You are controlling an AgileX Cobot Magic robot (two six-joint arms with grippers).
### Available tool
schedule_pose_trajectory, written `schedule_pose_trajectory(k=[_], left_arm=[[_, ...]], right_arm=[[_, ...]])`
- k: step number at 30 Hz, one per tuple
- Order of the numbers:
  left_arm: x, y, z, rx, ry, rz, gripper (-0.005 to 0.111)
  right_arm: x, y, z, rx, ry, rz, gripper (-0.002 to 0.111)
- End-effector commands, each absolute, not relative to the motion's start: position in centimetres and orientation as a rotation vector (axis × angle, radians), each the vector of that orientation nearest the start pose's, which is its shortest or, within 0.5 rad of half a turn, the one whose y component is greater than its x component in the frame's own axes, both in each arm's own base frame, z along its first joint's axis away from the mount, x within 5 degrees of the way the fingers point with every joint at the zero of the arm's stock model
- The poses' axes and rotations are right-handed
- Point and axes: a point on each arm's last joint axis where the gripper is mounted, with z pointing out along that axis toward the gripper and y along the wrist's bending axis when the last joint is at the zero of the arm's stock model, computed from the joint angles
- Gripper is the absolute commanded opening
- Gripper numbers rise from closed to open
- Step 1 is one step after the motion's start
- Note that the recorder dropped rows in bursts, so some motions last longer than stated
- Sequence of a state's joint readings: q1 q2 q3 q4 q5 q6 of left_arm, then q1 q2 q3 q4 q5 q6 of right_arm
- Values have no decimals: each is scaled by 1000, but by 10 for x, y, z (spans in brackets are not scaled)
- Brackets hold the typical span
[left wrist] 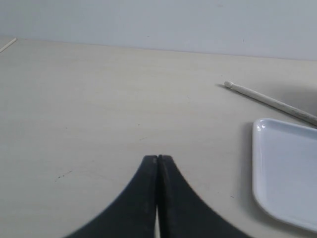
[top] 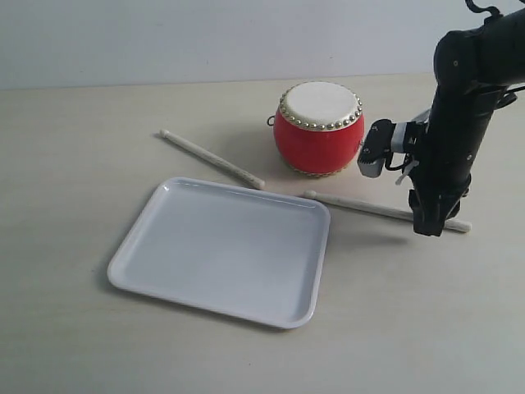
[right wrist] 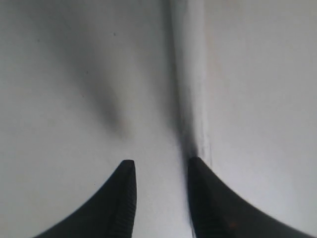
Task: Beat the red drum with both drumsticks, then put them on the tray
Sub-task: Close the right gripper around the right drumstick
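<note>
The red drum [top: 318,127] stands upright at the back of the table. One drumstick [top: 212,158] lies on the table behind the tray [top: 221,246], left of the drum. The other drumstick [top: 369,207] lies in front of the drum, right of the tray. My right gripper [top: 428,228] points down at that stick's right end. It is open [right wrist: 161,166] and empty, and the blurred drumstick [right wrist: 193,74] lines up with one finger rather than the gap. My left gripper [left wrist: 157,157] is shut and empty, well above bare table, with a drumstick [left wrist: 270,101] and the tray [left wrist: 285,168] ahead.
The light wooden table [top: 74,164] runs back to a pale wall [top: 164,33]. The right arm's black links [top: 459,98] rise just right of the drum. The left arm is outside the exterior view.
</note>
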State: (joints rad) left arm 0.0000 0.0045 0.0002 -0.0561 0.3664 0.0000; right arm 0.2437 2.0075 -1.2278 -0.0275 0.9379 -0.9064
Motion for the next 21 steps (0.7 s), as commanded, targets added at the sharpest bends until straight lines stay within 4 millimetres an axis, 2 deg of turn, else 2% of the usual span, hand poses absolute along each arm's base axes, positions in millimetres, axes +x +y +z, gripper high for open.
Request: schedule_pose_trajectory(k=[1,15,21], left_arm=[[53,-2,181,-48,1839,-69,1],[53,-2,181,-48,1839,-69,1],[53,-2,181,-48,1839,-69,1]], right_arm=[[347,85,119,-1777,2667,2,35],[351,85,120,-1768,2630,-32,35],[352,85,130,-1751,2593,-58,35]])
